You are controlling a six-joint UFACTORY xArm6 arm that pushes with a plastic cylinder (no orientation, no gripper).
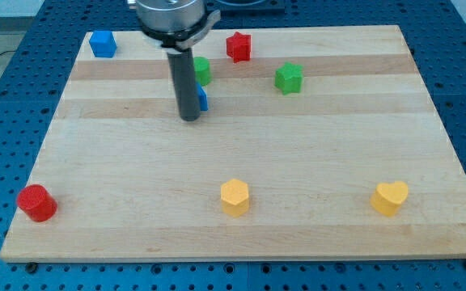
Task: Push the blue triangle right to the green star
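Tip (189,118) sits upper-centre, touching the left side of the blue triangle (203,99), which the rod mostly hides; no gripper on this rig, so no open/closed state to report. Push should run right and slightly up toward the green star (289,78). Green block (201,70) just above the triangle may get clipped; red star (238,46) sits clear on the surface (314,162).
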